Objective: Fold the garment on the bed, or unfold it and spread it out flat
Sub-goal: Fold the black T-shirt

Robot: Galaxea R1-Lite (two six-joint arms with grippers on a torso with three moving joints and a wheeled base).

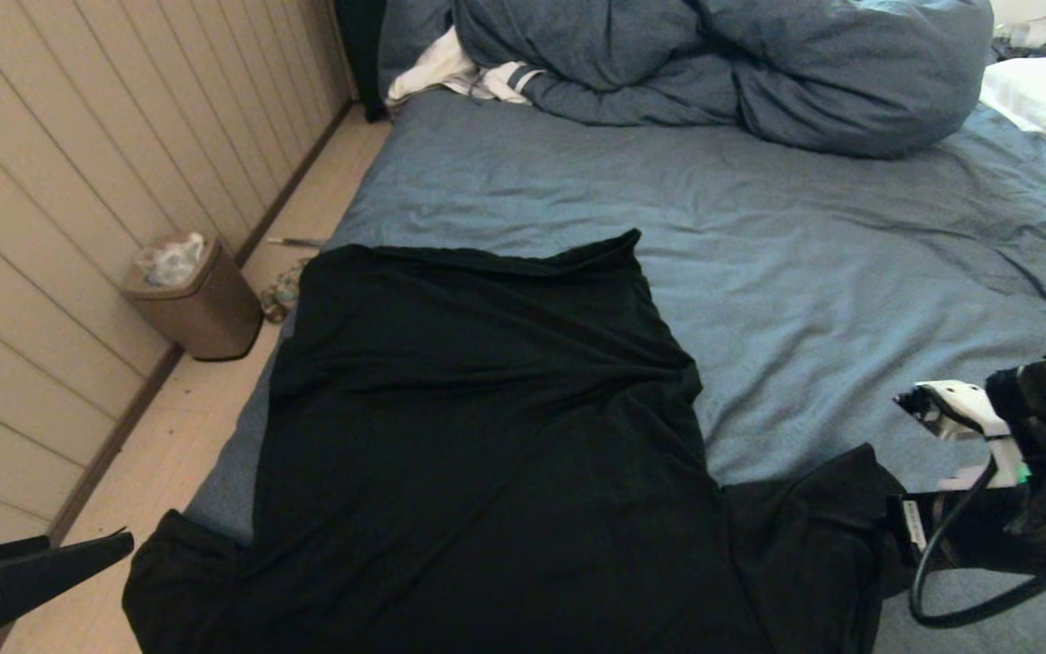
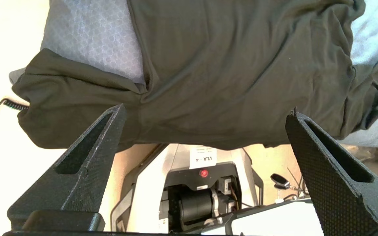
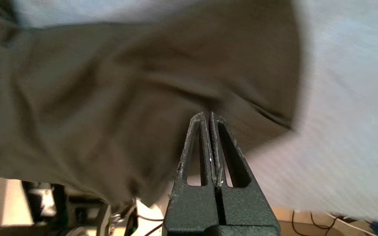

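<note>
Black fabric covers the near left part of the bed (image 1: 814, 272): the garment (image 1: 487, 436), a short-sleeved T-shirt, lies plain side up on the wrinkled blue-grey sheet. Its body runs from the near edge toward the far side, with the far hem slightly curled up at its right corner. One sleeve spreads out at the near left and hangs over the mattress edge; the other sleeve lies bunched at the near right.

At that near right sleeve, the right gripper (image 3: 207, 114) has its fingers pressed together, tips at a fold of the black cloth; the wrist view is blurred, so whether any fabric is pinched between them cannot be told. In the head view this arm enters from the right edge, just beside the bunched sleeve.

The left gripper (image 2: 205, 113) hangs at the near left corner, off the edge of the bed, with its jaws spread wide and nothing between them; the shirt's near edge and left sleeve lie beyond its fingertips.

A bunched blue-grey duvet (image 1: 723, 64) sits at the far end of the bed, with a white striped cloth (image 1: 459, 73) tucked against its left side. On the floor to the left stands a small brown bin (image 1: 192, 300) against the panelled wall.
</note>
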